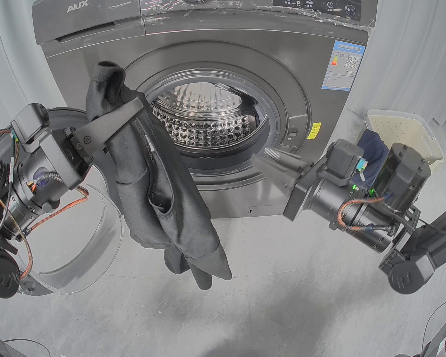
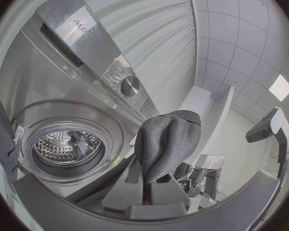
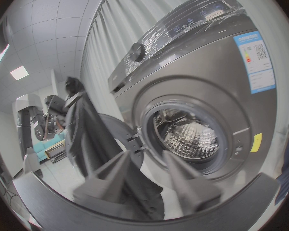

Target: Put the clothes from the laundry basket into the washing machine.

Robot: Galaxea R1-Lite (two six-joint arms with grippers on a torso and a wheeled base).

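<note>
So: left gripper (image 1: 133,108) pinched a dark garment (image 1: 156,189) hanging before the open washer (image 1: 287,70); right gripper (image 1: 270,160) was moving nearby, partly open.

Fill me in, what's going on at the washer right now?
The left gripper, jaws shut, holds a dark grey fabric garment hanging in front of the grey front-loading washing machine, beside its open round door. The visible part of the shiny metal drum shows no clothes. The right gripper is moving, jaws partly open, near the opening's lower right. A dark blue cloth lies in the cream plastic laundry basket right of the machine.
</note>
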